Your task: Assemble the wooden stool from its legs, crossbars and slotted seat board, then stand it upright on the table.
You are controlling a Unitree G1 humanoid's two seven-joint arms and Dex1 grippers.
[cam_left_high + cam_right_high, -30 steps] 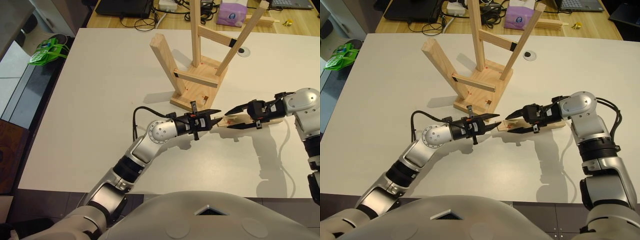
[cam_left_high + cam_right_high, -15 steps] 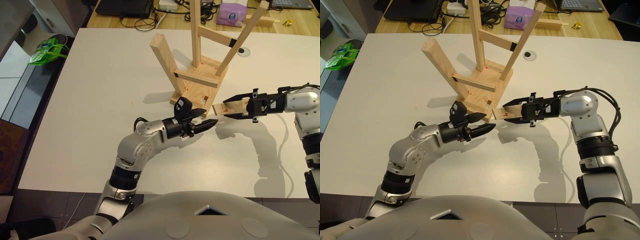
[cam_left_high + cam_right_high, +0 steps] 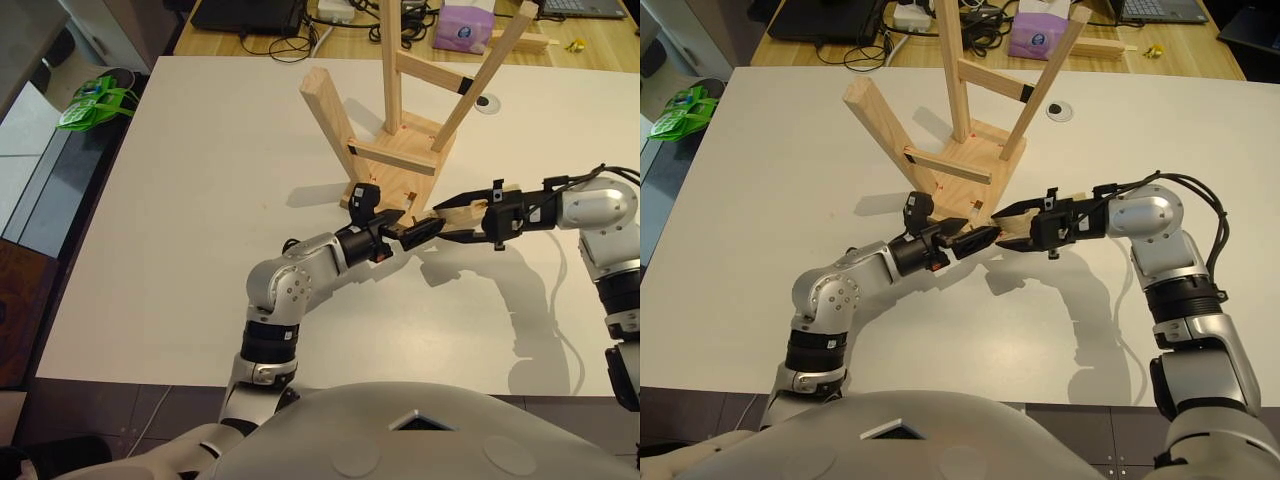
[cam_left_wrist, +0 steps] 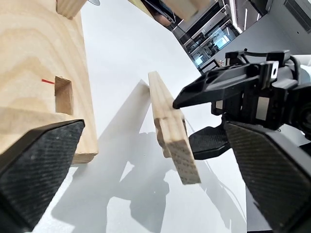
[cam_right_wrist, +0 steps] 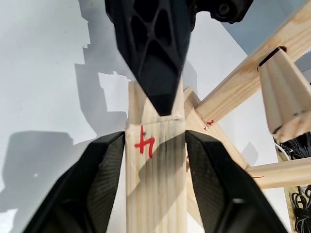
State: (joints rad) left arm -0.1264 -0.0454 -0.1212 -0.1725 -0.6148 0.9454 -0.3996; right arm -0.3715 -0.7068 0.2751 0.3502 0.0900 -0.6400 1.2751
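Observation:
The stool (image 3: 395, 150) rests upside down on its slotted seat board (image 4: 39, 63), with three legs and crossbars sticking up. An empty slot (image 4: 63, 92) shows at the board's near corner. My right gripper (image 3: 452, 217) is shut on a loose wooden leg (image 5: 155, 194) marked with a red 4 and holds it above the table, its free end close to that corner. My left gripper (image 3: 420, 229) is open, its fingers spread on either side of the leg's free end (image 4: 182, 162), without clamping it.
Beyond the white table's far edge lie a purple tissue box (image 3: 465, 25), a laptop (image 3: 245, 12), cables and a spare wooden strip (image 3: 525, 42). A round cable port (image 3: 486, 102) sits right of the stool. A green object (image 3: 95, 100) lies on the floor to the left.
My right gripper has lifted the leg off the table and carried it left toward the seat board's corner. My left gripper has turned and moved slightly to the leg's free end.

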